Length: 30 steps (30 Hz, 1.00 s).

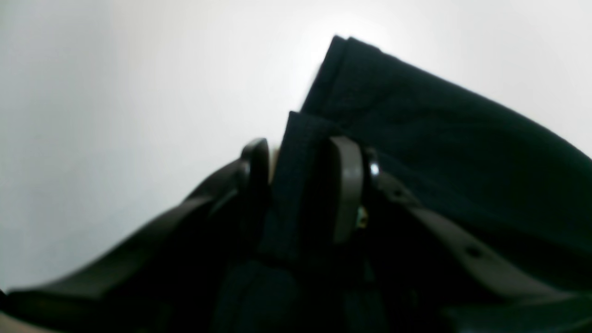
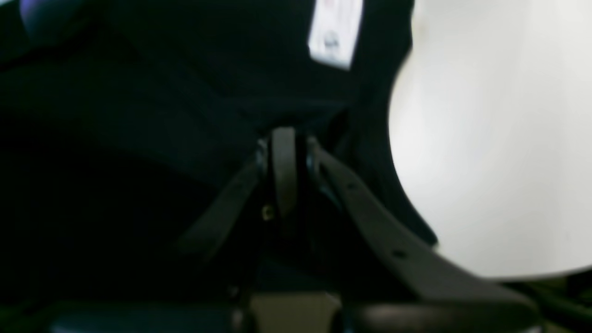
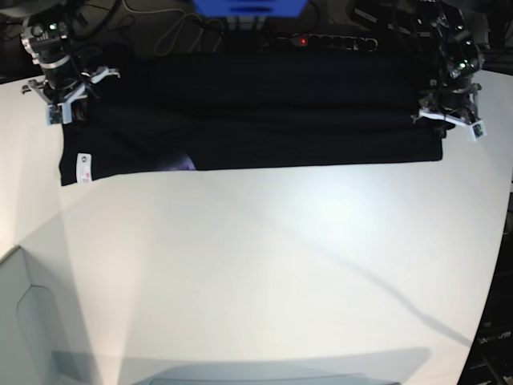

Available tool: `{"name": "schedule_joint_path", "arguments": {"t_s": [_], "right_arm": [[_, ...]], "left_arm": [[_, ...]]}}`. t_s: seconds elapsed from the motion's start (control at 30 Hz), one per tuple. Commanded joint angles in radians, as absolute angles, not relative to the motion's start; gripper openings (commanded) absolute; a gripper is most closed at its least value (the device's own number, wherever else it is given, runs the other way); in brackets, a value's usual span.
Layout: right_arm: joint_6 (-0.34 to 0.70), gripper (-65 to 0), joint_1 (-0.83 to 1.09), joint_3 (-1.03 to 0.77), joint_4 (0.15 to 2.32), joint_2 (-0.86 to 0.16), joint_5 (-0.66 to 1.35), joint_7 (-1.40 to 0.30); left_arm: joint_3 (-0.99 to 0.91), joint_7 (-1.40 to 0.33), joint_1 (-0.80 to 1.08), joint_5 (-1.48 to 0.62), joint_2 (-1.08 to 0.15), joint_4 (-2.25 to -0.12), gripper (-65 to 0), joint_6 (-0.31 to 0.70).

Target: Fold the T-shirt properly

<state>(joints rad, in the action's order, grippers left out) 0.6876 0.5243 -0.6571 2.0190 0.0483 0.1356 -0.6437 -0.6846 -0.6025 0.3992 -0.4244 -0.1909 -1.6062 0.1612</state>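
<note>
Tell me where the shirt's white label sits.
In the base view, the white label sits at the T-shirt's lower left corner, below the right gripper.

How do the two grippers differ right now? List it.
1. The left gripper is part open around a plain hemmed corner of the T-shirt; the right gripper pinches cloth near the white label.
2. In the base view, the left gripper sits at the right end, the right gripper at the left end.
Only the right one is shut on cloth.

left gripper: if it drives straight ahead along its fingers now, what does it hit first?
The T-shirt itself: the left gripper is already part open around a fold of the black cloth. Beyond that, probably the white table; depth is unclear.
</note>
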Motion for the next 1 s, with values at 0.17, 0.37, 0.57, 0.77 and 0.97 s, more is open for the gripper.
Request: {"name": "schedule_joint_path", "arguments": {"t_s": [0.17, 0.37, 0.57, 0.77, 0.97], "right_arm": [[0.698, -65.0, 0.622, -0.657, 2.037, 0.042, 0.145, -0.622], [0.698, -65.0, 0.645, -0.661, 2.037, 0.042, 0.143, -0.622], [0.698, -65.0, 0.595, -0.668, 2.035, 0.039, 0.142, -0.622], [0.698, -65.0, 0.486, -0.677, 2.028, 0.036, 0.139, -0.630], [0.698, -65.0, 0.414, -0.677, 1.985, 0.024, 0.139, -0.628]], "left_arm": [[-0.688, -0.584, 0.395, -0.429, -0.208, -1.652, -44.2, 0.162], [-0.688, -0.584, 0.404, -0.429, -0.202, -1.716, -44.2, 0.162], [-0.691, -0.584, 0.406, -0.429, -0.202, -1.712, -44.2, 0.162], [-0.694, -0.584, 0.433, -0.429, -0.202, -1.713, -44.2, 0.162], [-0.696, -0.584, 0.455, -0.429, -0.202, -1.713, -44.2, 0.162]]}}
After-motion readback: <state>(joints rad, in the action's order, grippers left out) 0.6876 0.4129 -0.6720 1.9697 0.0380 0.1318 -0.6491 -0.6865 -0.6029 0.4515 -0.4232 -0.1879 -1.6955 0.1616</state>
